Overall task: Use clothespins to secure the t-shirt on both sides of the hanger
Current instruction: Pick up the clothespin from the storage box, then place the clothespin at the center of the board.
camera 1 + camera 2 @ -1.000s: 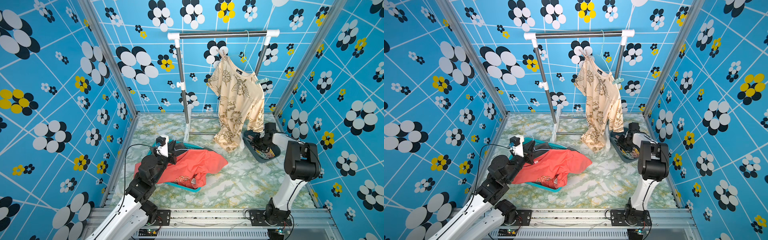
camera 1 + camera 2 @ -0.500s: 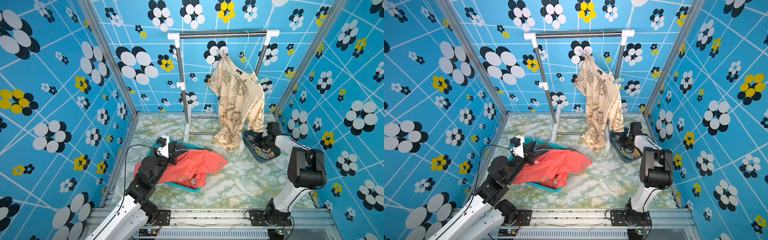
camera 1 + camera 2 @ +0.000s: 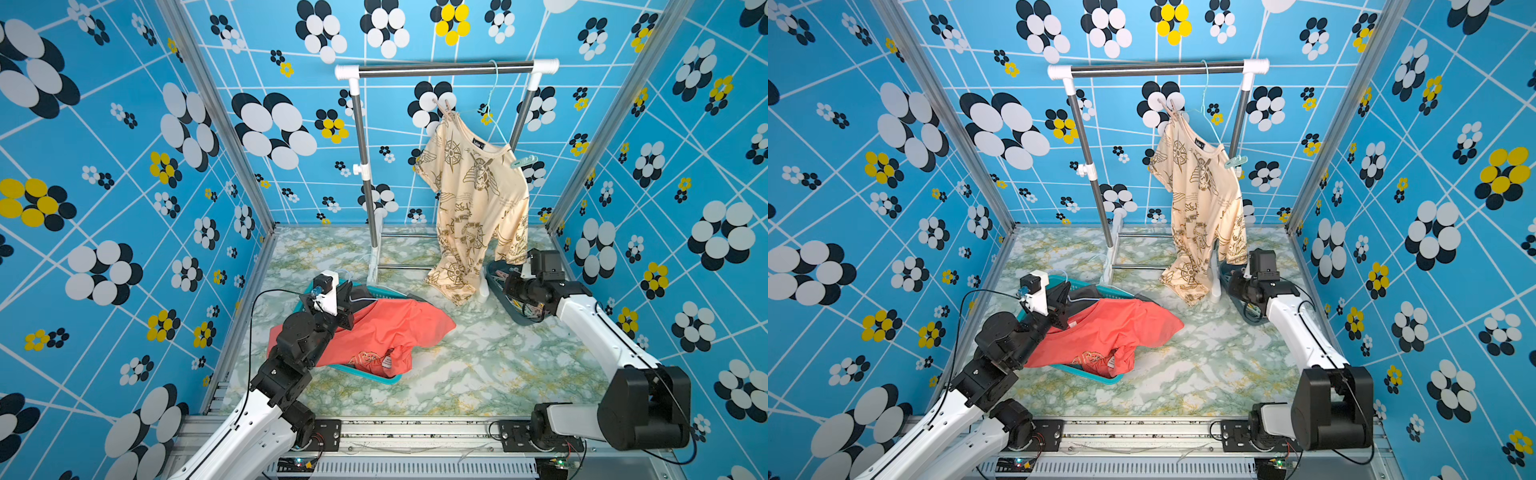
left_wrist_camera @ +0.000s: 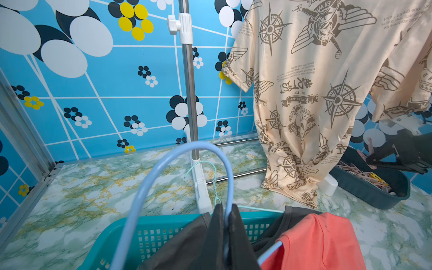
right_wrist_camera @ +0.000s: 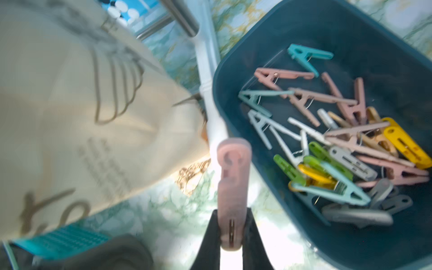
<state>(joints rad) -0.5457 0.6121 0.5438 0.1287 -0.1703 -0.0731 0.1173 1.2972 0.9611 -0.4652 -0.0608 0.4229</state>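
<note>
Blue flowered walls framed the right gripper (image 5: pixel 231 212), lower centre, clamping a pink clothespin (image 5: pixel 233 168) beside the bin (image 5: pixel 257 30); it likely needed a firm, level carry up to the coral t-shirt on the blue hanger.

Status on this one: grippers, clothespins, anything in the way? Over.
Left gripper shut on blue hanger. Right gripper shut on pink clothespin, by the bin. Mint clothespin already on hung t-shirt. Hem hangs close by.
</note>
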